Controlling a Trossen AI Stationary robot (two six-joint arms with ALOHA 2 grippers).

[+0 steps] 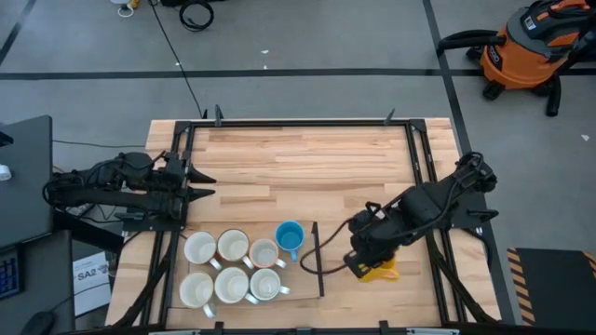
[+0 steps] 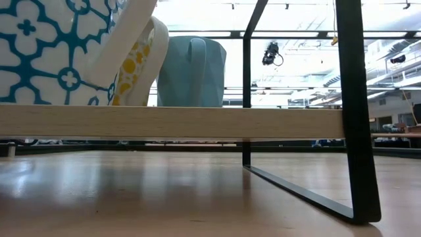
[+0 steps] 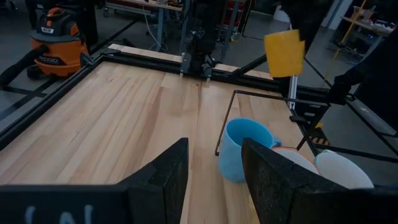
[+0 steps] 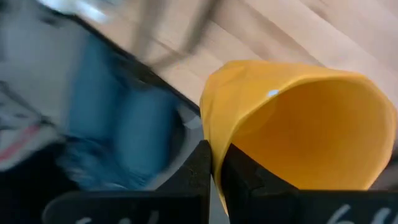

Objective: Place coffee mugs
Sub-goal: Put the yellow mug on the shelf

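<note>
Right wrist view: right tool (image 4: 215, 163) pinching yellow mug (image 4: 298, 124) rim; left tool (image 3: 214, 180) spread.

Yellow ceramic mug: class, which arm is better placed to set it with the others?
Right. Its pincer already grips the yellow ceramic mug's rim, well to the right of the blue ceramic mug; the left pincer waits open, empty.
</note>
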